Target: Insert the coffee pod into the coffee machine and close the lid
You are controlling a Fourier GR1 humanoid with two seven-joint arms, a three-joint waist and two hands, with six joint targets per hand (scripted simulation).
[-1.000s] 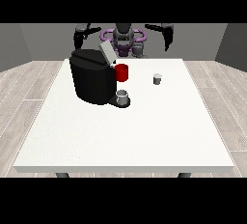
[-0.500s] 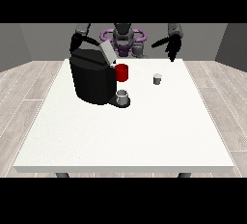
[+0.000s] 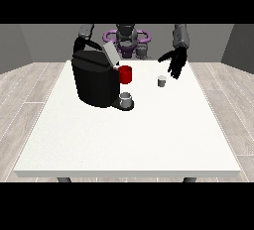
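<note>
1. Hand at the view's right [image 3: 176, 63] hangs over the table with fingers spread and pointing down, holding nothing. It sits above and just to the right of the coffee pod [image 3: 161, 81], apart from it.
2. The coffee pod is a small grey cup standing upright on the white table [image 3: 149, 135], right of the coffee machine [image 3: 94, 81] and well clear of it.
3. The hand at the view's left is partly hidden; only its black top and thumb show above the machine's top, so I can't tell its other fingers.
4. The coffee machine is a black block at the table's left-back. Its lid [image 3: 111, 53] is tilted up and open. A red part [image 3: 125, 74] sits at its front, and a grey cup [image 3: 126, 99] stands on the drip tray below.
5. Judged stage: reaching for the pod, grasp not yet made. Insert and lid closing are both left.
6. Risks: the pod is small and light, so spread fingers coming down off-centre could tip it or knock it away. The grey cup under the spout looks like the pod and could be mistaken for it. Carrying the pod across, the hand could clip the raised lid and shut it early.
7. Writing: no brand, label or text readable on the machine, pod or table.
</note>
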